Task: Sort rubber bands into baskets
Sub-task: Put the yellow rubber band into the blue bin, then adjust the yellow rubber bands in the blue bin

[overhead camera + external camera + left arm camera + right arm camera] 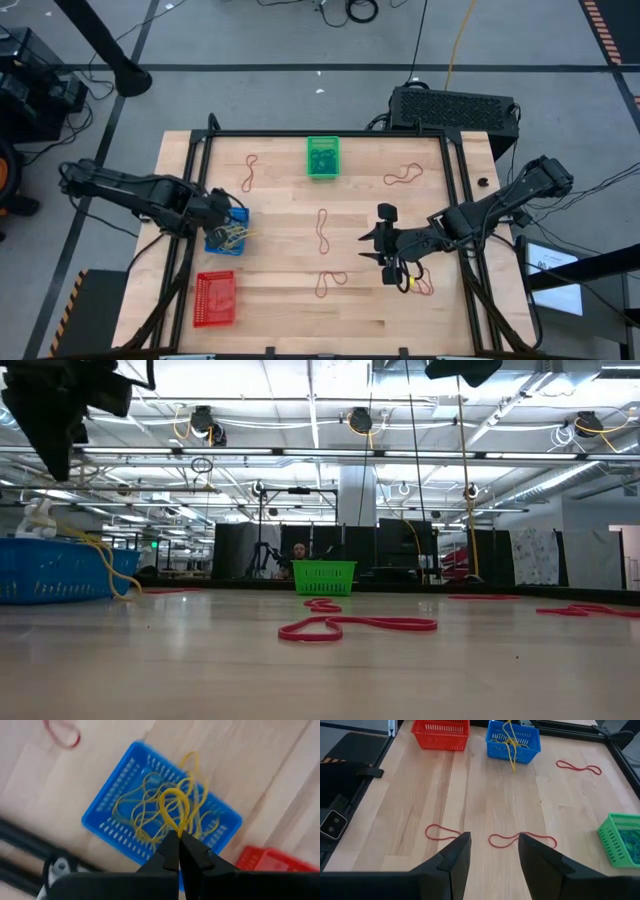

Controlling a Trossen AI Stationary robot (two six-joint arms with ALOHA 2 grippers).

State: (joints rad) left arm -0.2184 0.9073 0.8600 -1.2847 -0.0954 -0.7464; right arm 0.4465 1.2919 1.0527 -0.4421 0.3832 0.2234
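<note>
My left gripper (179,836) hangs over the blue basket (105,815), shut on a yellow rubber band (175,802). Several more yellow bands lie tangled in that basket (227,232), and one droops over its rim (513,762). The red basket (214,298) stands at the near left and the green basket (322,157) at the far middle. Red rubber bands (322,230) lie scattered on the table. My right gripper (372,242) is open above the table right of centre, with a red band (522,839) on the wood just beyond its fingers. My left gripper pinches one end of a yellow band's loop (178,827) between its two fingertips, coming from above and pointing steeply down. The loop hangs below the fingers over the tangle in the blue basket. Whether its lower end touches the other bands, I cannot tell.
More red bands lie at the far left (250,172), the far right (404,176) and near the front (330,283). A black frame (330,133) borders the table. A large black box (452,108) sits behind the far right corner.
</note>
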